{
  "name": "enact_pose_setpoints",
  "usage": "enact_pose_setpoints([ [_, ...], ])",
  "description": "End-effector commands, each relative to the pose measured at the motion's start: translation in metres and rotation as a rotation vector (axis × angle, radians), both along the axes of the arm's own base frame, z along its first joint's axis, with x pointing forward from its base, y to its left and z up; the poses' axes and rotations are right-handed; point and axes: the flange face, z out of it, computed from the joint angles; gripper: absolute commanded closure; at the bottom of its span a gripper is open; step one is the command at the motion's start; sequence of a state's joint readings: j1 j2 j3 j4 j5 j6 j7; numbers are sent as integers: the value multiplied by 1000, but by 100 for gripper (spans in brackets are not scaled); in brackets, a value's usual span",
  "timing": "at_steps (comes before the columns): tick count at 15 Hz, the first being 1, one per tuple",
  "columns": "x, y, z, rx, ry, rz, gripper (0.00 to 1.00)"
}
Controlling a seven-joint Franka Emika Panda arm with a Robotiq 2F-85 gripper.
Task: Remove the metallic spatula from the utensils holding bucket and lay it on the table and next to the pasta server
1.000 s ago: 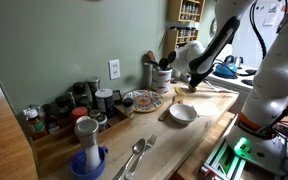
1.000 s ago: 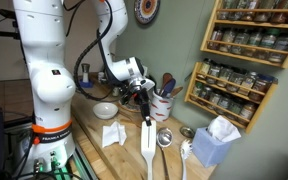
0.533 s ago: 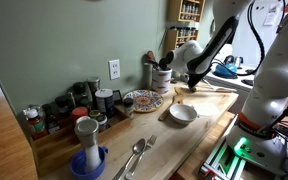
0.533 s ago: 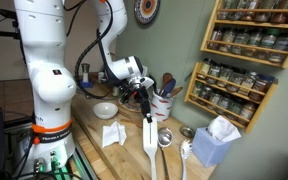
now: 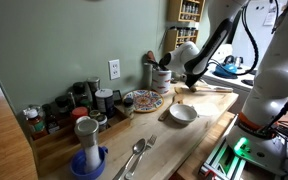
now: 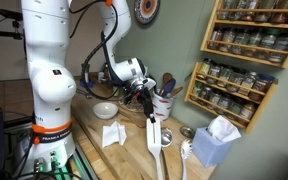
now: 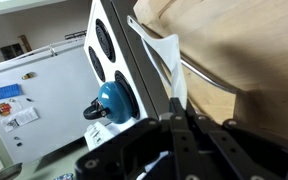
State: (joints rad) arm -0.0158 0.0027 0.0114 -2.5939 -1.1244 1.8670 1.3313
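Observation:
My gripper [image 6: 144, 92] is shut on the handle of the metallic spatula [image 6: 154, 140], which hangs down slanted, its blade low over the wooden table [image 6: 134, 160]. In the wrist view the handle is between the fingers [image 7: 174, 112] and the blade points away. My gripper also shows in an exterior view [image 5: 190, 80], just beside the utensil bucket [image 5: 161, 78], which still holds other utensils [image 6: 163, 102]. Two utensils, the pasta server among them, lie on the table [image 5: 134, 156] near the spatula.
A white bowl [image 5: 182, 113] [image 6: 106, 110] and a white napkin [image 6: 112, 135] lie on the table. A patterned plate [image 5: 141, 100] and jars [image 5: 79, 100] stand by the wall. A blue cup [image 5: 87, 162] is at the table's end. A spice shelf [image 6: 246, 50] hangs on the wall.
The spatula has swung a little, its blade drifting toward the lying utensils. The arm has shifted slightly toward the bucket.

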Motion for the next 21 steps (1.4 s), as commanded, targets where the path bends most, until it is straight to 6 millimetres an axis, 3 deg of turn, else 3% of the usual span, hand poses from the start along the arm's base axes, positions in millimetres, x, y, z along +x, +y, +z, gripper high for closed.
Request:
enact_pose_setpoints([
  [1,5,-1,-9,45,34,22,99],
  [16,8,-7,-23,128,105,47,99],
  [17,9,-7,-23,134,110,45,92],
  [18,9,-7,-23,136,112,45,71],
  [21,11,-7,-23,142,115,45,50],
])
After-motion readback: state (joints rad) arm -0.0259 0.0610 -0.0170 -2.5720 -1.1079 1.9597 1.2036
